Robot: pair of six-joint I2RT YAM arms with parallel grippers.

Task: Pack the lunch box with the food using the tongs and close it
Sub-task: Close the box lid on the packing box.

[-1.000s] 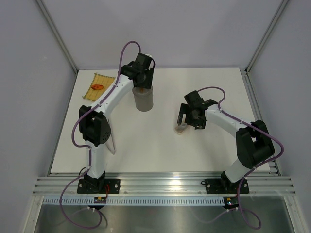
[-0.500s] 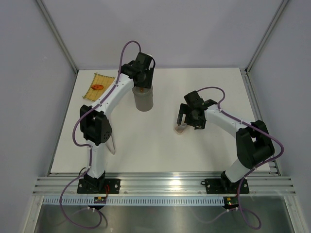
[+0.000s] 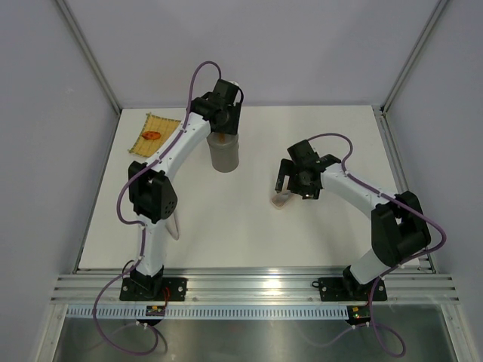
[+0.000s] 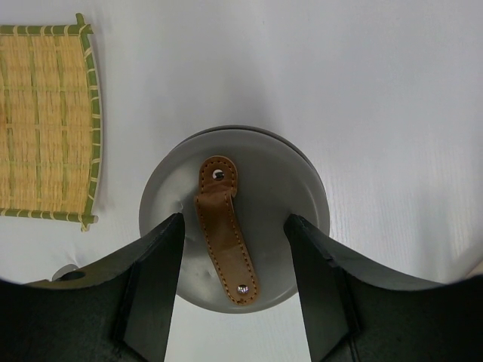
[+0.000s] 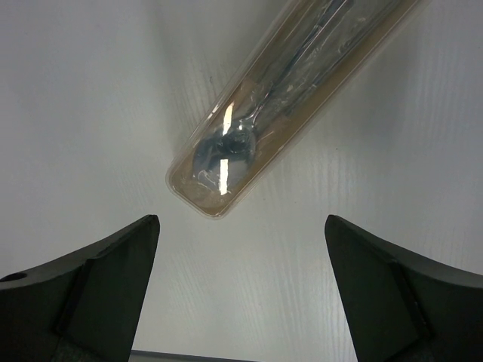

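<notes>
Holding the released left hand (image 4: 234, 226) just above the round grey brown-strapped lid (image 4: 290, 188) seated on the matte grey cylindrical lunch box (image 3: 224, 156), closing seemingly done.

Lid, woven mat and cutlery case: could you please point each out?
lid (image 4: 226, 226), left wrist view, brown strap
woven mat (image 4: 45, 124), left wrist view, middle weave
cutlery case (image 5: 287, 98), right wrist view, clear top

Left white tubular-link arm (image 3: 167, 154) and right white tubular-link arm (image 3: 353, 188): matte black joint housings (image 3: 151, 197) are fitted behind each hand. A purple cable (image 3: 198, 75) is looped along each arm. Left gripper (image 4: 234, 219) and right gripper (image 5: 241, 219): smooth matte black wedge-shaped fingers (image 4: 151, 286) are fitted, with a round hole at the outer corner.
</notes>
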